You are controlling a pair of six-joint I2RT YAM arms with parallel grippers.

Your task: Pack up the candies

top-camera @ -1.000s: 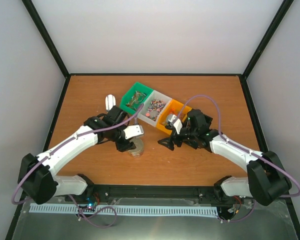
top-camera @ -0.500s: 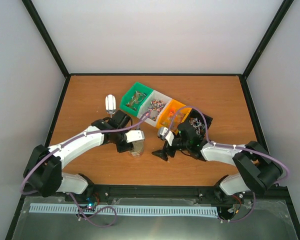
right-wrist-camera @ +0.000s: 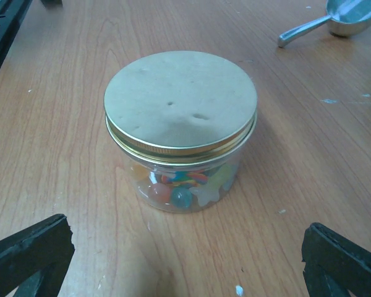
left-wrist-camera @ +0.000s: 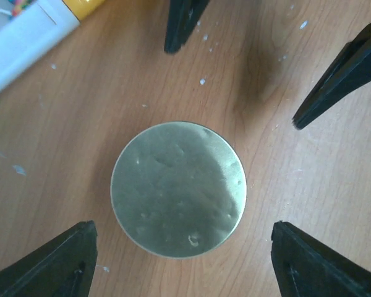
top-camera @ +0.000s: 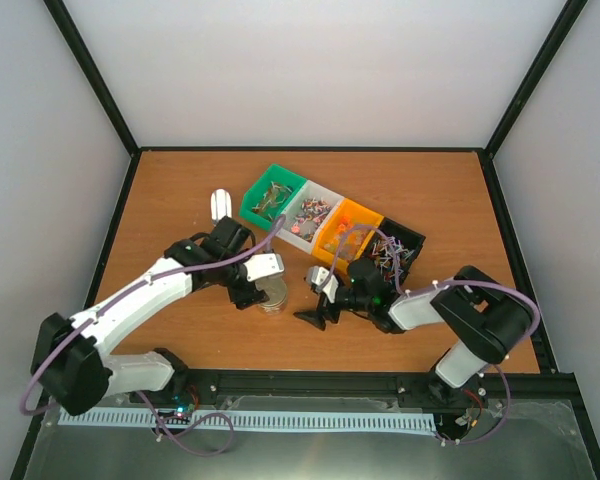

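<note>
Candies (top-camera: 310, 212) lie heaped in a row of green, white, orange and black plastic bins (top-camera: 252, 207) at upper centre of the overhead view, with a metal scoop (top-camera: 220, 203) to their left on the brown wooden surface (top-camera: 180, 180). Just below the bins stands a small clear round jar (top-camera: 273, 298), partly covered by the left gripper (top-camera: 263, 291). The right gripper (top-camera: 311, 318) sits beside it on the right, and its spread is too small to read here.

From the left wrist, the jar's gold metal lid (left-wrist-camera: 178, 189) fills the middle of the frame, seen flat from above. The left gripper (left-wrist-camera: 182, 228) has its fingers wide apart at the two lower corners, well clear of the lid. The jar's body and contents are hidden under the lid.

From the right wrist, the jar (right-wrist-camera: 180, 167) shows mixed candies (right-wrist-camera: 173, 184) through its wall below the lid (right-wrist-camera: 180, 108). The right gripper (right-wrist-camera: 185, 226) is spread wide, its fingers at the lower corners touching nothing.

Filling looks finished and the lid is on, but whether it is screwed tight cannot be told. Likely next, one gripper closes on the jar's wall while the other squares on the lid rim to turn it.
</note>
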